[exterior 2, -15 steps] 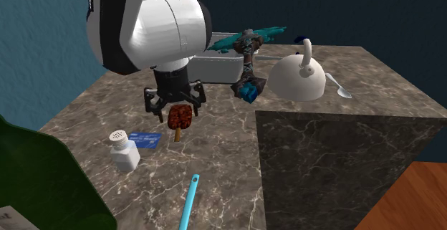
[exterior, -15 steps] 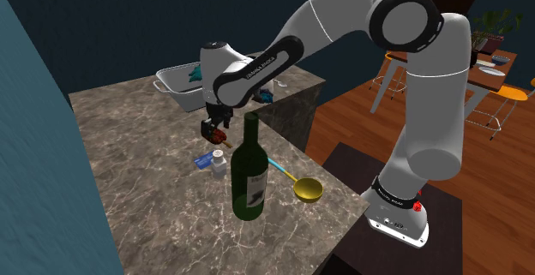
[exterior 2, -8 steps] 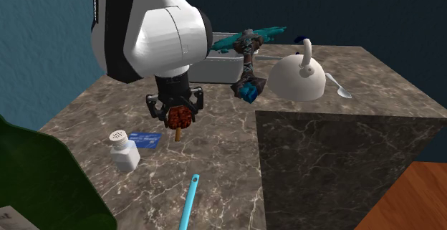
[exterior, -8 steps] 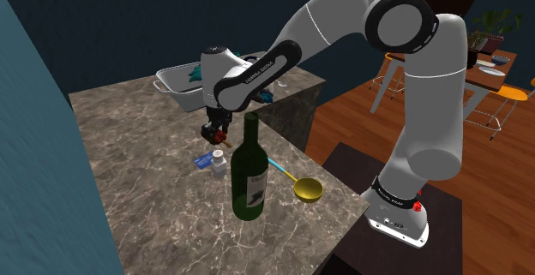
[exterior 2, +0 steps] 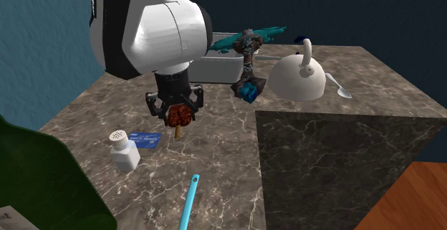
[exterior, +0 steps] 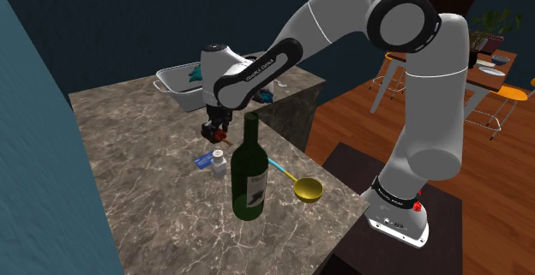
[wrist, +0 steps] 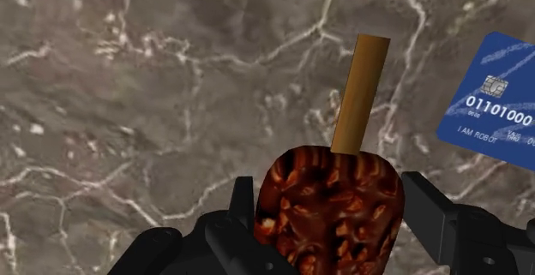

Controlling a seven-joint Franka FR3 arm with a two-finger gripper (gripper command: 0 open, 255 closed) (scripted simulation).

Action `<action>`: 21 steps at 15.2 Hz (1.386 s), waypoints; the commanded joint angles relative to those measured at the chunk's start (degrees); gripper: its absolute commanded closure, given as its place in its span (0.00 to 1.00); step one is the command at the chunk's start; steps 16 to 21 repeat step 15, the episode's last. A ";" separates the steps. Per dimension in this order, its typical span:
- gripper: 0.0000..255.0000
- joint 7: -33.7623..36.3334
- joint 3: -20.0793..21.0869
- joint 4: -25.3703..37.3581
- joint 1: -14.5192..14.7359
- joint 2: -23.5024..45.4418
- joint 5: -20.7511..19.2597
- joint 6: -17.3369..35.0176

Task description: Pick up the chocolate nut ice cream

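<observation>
We see a brown-grey veined marble surface [exterior: 129, 162] with the white arm [exterior: 411, 102] reaching over it from the stand. A tall dark green glass wine bottle [exterior: 249, 175] stands upright near the surface's front edge. At the back sit a white rectangular basin [exterior: 184, 98] and, in the second exterior view, a white round kettle [exterior 2: 299, 77].

The black hand [exterior 2: 175, 109] points down over the middle of the surface. Its fingers are clamped on the chocolate nut ice cream [wrist: 326, 222], a lumpy dark brown bar. The bar's tan wooden stick [wrist: 360, 93] points away from the hand toward the surface.

A ladle with a golden bowl and a blue handle [exterior: 307, 189] lies just beside the bottle. A small white shaker [exterior 2: 125, 150] stands near the hand, with a flat blue bank card [wrist: 493, 93] lying just beside it.
</observation>
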 commanded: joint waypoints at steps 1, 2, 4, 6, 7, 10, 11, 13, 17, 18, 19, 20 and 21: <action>1.00 -0.13 0.14 0.31 -0.05 -0.78 0.25 -1.09; 1.00 -0.24 0.22 0.47 -0.11 -1.24 0.40 -1.70; 1.00 -0.45 0.36 0.82 -0.21 -2.15 0.70 -2.94; 1.00 -0.66 0.49 1.23 -0.29 -3.02 0.98 -4.20; 1.00 -0.76 0.55 1.46 -0.34 -3.44 1.12 -4.84; 1.00 -1.05 0.72 2.20 -0.45 -4.65 1.53 -6.76; 1.00 -1.14 0.77 2.48 -0.48 -5.04 1.66 -7.41; 1.00 -1.32 0.86 3.07 -0.54 -5.78 1.90 -8.72; 1.00 -1.34 0.86 3.11 -0.54 -5.83 1.92 -8.82; 1.00 -1.34 0.86 3.11 -0.54 -5.83 1.92 -8.82; 1.00 -1.34 0.86 3.11 -0.54 -5.83 1.92 -8.82; 1.00 -1.34 0.86 3.11 -0.54 -5.83 1.92 -8.82; 1.00 -1.34 0.86 3.11 -0.54 -5.83 1.92 -8.82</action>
